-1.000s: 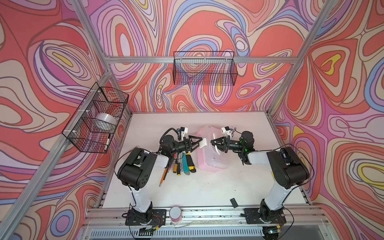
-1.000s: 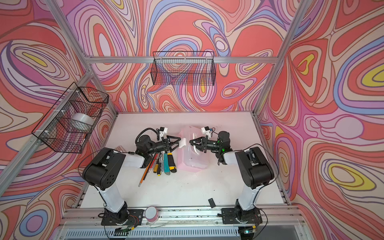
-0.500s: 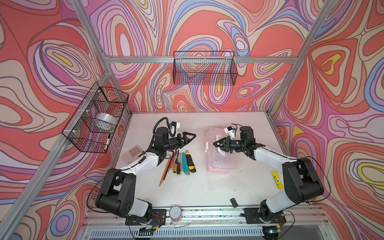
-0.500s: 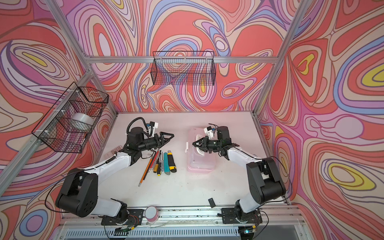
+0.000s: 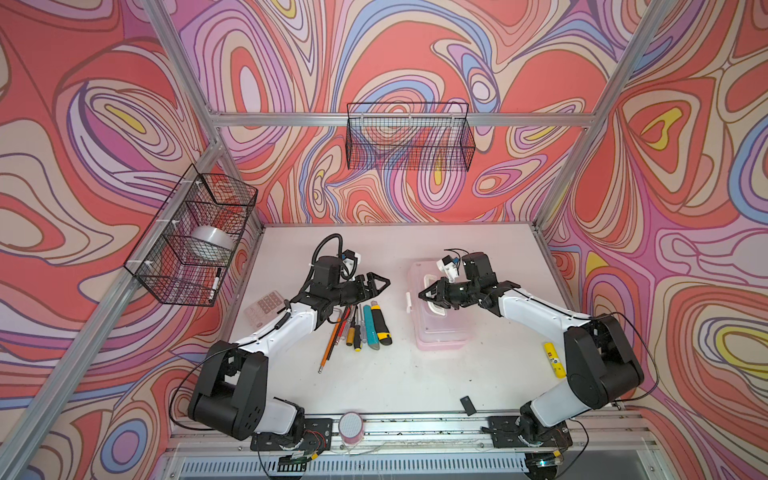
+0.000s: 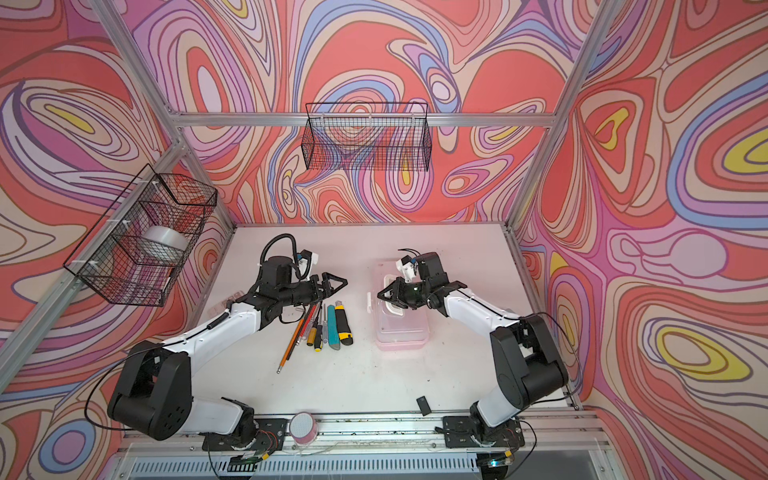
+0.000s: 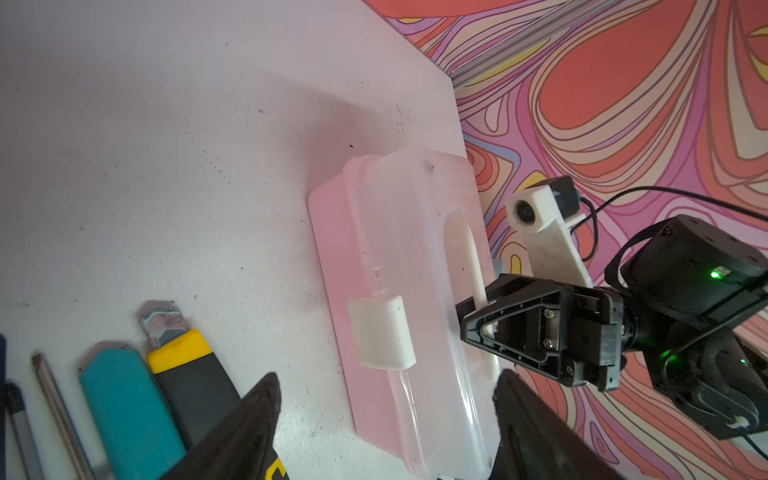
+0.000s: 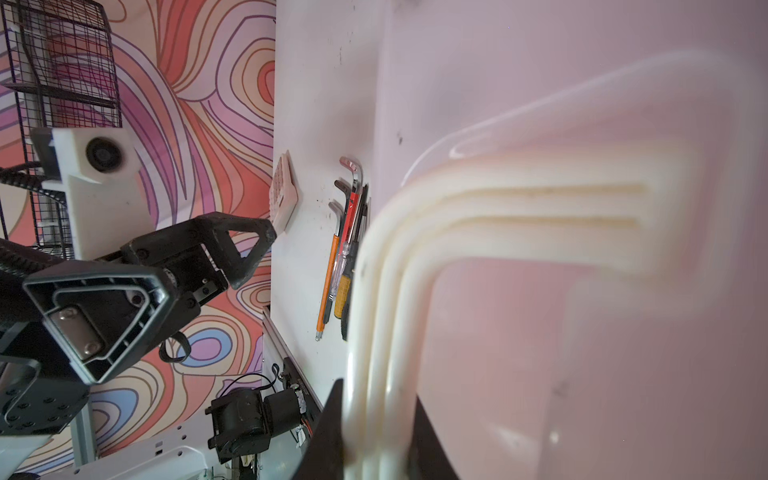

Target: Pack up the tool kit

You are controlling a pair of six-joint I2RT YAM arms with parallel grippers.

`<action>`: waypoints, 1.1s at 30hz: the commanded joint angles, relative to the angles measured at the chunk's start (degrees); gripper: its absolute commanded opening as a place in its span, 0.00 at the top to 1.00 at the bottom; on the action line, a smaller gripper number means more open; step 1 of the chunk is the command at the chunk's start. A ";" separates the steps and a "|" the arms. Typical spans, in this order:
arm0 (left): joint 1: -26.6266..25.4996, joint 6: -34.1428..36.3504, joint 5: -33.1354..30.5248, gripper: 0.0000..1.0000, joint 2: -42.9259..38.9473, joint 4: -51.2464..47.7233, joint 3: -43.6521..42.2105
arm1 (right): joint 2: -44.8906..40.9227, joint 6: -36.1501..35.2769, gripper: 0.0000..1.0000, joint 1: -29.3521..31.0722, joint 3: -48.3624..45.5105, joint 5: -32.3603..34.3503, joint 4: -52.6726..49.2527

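On the table [image 5: 395, 382]: a small pink box [image 5: 442, 332] with a clear lid, lid down, lies flat just right of centre. A row of loose tools lies to its left, apart from it.
Loose tools: the yellow-black knife [image 5: 381, 322] is nearest the box, then the teal knife [image 5: 370, 330], screwdrivers [image 5: 356, 334], pencils [image 5: 330, 343] and hex keys [image 8: 347, 183].
Box, likely feel: thin moulded plastic, probably light, with nothing showing through the lid. It looks smooth enough to slide on the table, and the lid looks springy rather than brittle.
Where to hold: the white handle [image 7: 473, 266] on the lid for steadying or lifting. The white latch [image 7: 380, 334], on the side facing the tools, is for opening.
Right gripper [image 5: 424, 292]: nearly closed, pinching the white handle.
Right arm: stretched low over the box, fingers pointing toward the tools.
Left gripper [image 5: 380, 286]: jaws spread wide, holding nothing, in the air above the tool row and aimed at the latch side.
Left arm: forearm raised, wrist roughly level.
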 commanded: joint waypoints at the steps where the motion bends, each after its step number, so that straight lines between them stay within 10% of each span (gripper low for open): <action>1: -2.38 3.90 -4.02 0.19 -0.60 -5.85 2.53 | -2.11 -1.99 1.00 0.19 1.62 1.48 -3.57; 14: -12.90 9.03 -15.40 0.19 7.16 -15.82 11.66 | -3.89 -0.08 1.00 0.23 -0.20 0.27 -0.09; 33: -14.62 11.84 -22.77 0.19 14.22 -22.98 15.73 | -5.00 0.69 1.00 0.15 -0.46 -3.72 3.59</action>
